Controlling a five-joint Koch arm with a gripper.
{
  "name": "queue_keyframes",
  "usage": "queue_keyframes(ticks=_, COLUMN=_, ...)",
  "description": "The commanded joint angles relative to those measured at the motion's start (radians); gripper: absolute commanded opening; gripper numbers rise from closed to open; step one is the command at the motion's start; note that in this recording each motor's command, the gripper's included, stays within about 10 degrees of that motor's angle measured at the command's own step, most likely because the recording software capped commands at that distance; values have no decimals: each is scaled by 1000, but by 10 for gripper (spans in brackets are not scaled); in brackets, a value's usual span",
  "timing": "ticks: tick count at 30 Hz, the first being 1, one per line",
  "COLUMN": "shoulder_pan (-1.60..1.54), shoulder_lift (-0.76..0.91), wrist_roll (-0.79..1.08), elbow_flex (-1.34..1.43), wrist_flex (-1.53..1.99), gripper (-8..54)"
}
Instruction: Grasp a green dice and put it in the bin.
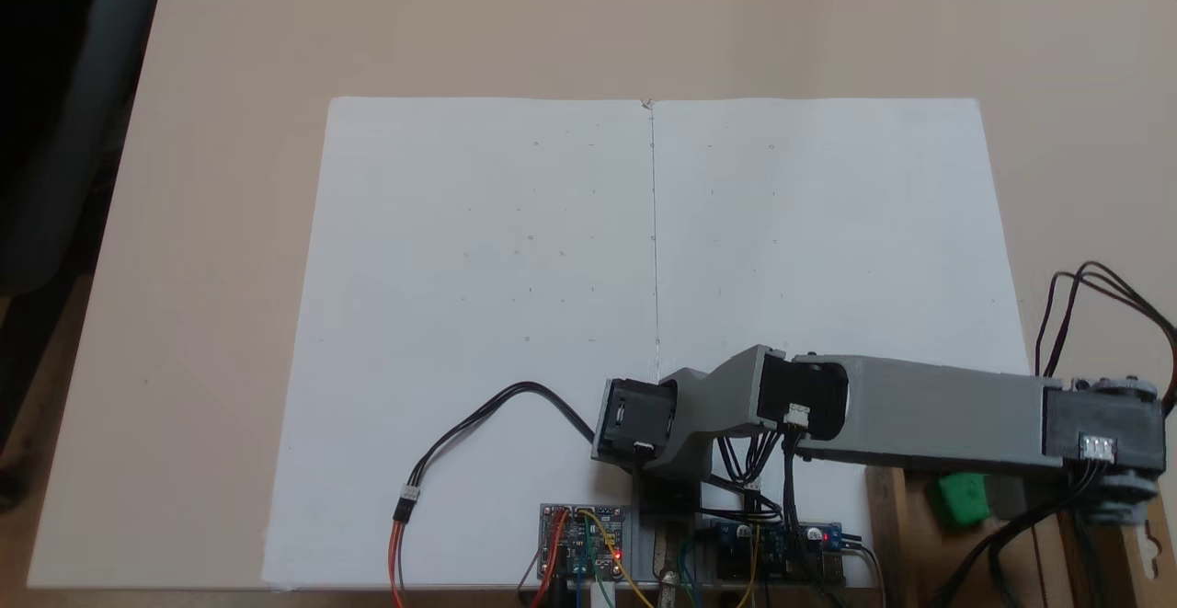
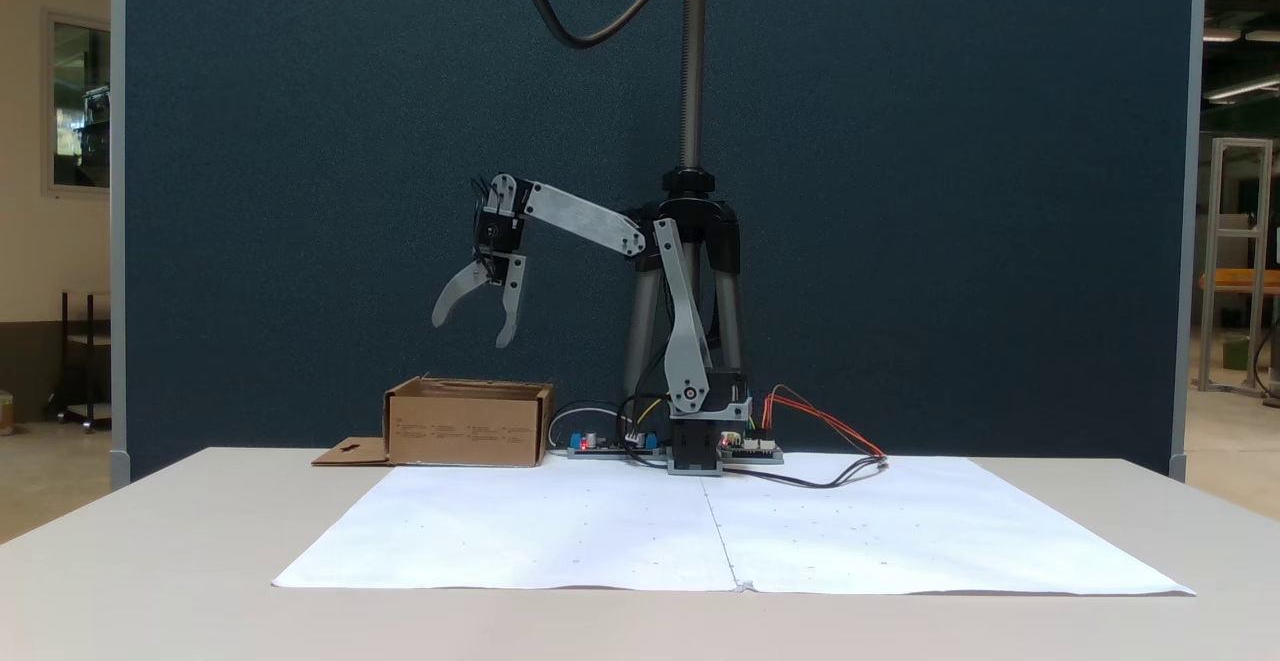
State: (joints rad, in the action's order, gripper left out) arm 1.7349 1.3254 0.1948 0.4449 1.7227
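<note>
The green dice [image 1: 961, 498] lies inside the bin [image 1: 887, 521], partly under the grey forearm in that fixed view. In the other fixed view the bin [image 2: 465, 426] is a low brown cardboard box at the table's back left, and its walls hide the dice. My gripper [image 2: 470, 331] hangs just above the bin's opening, pointing down. It is open, the jaws are partly spread, and nothing is between them.
White paper sheets [image 1: 644, 314] cover the middle of the table. Circuit boards [image 1: 585, 539] and loose cables [image 1: 478, 424] sit by the arm's base. The bin's flap [image 2: 350, 452] lies flat on the table. A tripod [image 2: 690, 241] stands behind the arm.
</note>
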Motion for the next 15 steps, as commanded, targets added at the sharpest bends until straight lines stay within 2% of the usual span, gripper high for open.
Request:
queue_keyframes(ticks=1, shoulder_pan=-38, shoulder_lift=80, wrist_roll=-97, elbow_flex=-29, wrist_flex=-2, gripper=439)
queue_keyframes(ticks=10, shoulder_pan=-365, shoulder_lift=233, wrist_roll=-213, elbow_flex=-29, wrist_flex=-11, gripper=440)
queue_keyframes(ticks=15, shoulder_pan=-661, shoulder_lift=268, wrist_roll=-245, elbow_flex=-29, wrist_flex=-31, gripper=442)
